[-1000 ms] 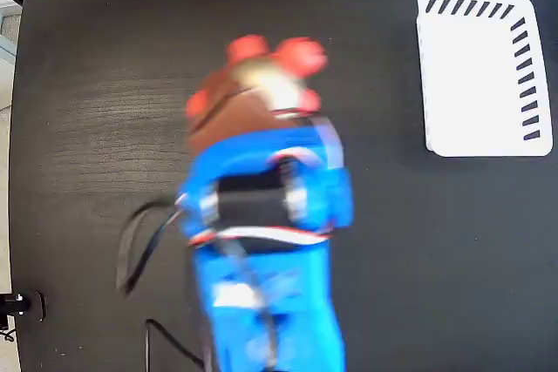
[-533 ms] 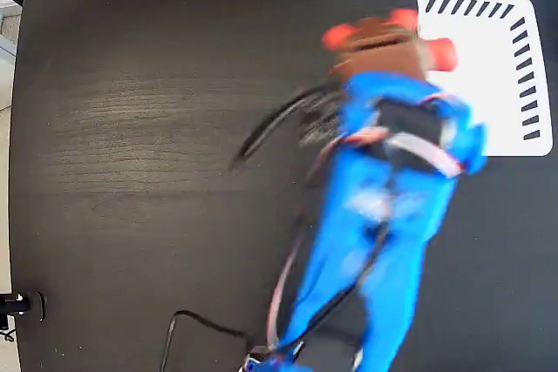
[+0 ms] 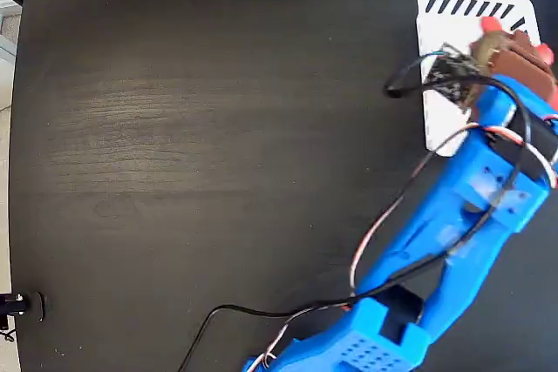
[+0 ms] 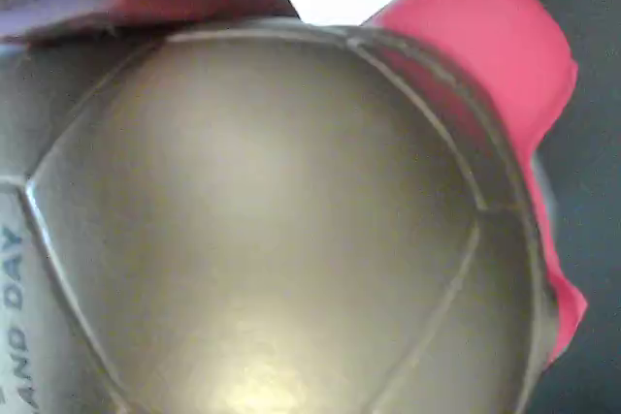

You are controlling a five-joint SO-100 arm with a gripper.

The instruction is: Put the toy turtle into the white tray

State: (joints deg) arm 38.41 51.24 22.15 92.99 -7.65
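In the fixed view the left and middle of the dark counter (image 3: 174,128) lie bare; the blue arm (image 3: 453,233) rises from the bottom edge and slants up to the right, trailing loose cables (image 3: 384,233). At its tip the hand (image 3: 510,50) is clamped on the toy turtle (image 3: 506,45), which hangs over the right part of the white tray (image 3: 445,119) — how high above it cannot be read from overhead. The wrist view is nearly filled by the gold-beige shell (image 4: 272,220), with a red limb (image 4: 485,55) at upper right and a patch of white tray beyond.

The main risk, as I judge it, is letting go too near the tray's right edge: the rounded shell could roll or bounce out onto the counter. A release from too high would make that worse — and the slack cables near the tray's left edge could snag it.
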